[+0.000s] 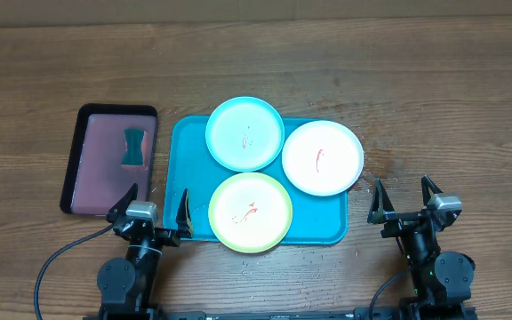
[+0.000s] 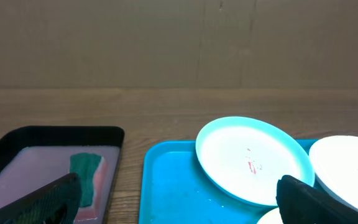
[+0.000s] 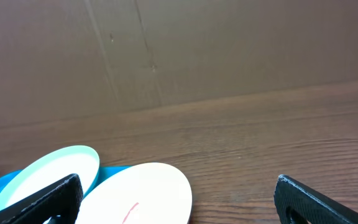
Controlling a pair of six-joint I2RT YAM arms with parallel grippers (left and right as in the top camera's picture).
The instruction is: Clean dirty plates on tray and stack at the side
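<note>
Cleaning not begun: my left gripper (image 1: 158,200) and right gripper (image 1: 403,188) both wide, empty, at the worktop's (image 1: 434,71) near edge; blue plate (image 1: 244,133), white plate (image 1: 322,157), green plate (image 1: 250,212) smeared, on the tray (image 1: 187,164); next, likely, left fetches the sponge (image 1: 135,147).

This looks like a robotics lab bench, not a kitchen. A bare wood-grain table (image 1: 434,71) holds a staged set: bright plastic plates (image 1: 244,133) with red smears on a turquoise tray (image 1: 189,160) at the centre, and a black-rimmed tray (image 1: 118,109) with a sponge (image 1: 134,147) at 9 o'clock. The left arm (image 1: 130,276) is mounted at 7 o'clock and the right arm (image 1: 438,271) at 5 o'clock. A plain brown board wall (image 2: 166,43) stands behind at 12 o'clock.
</note>
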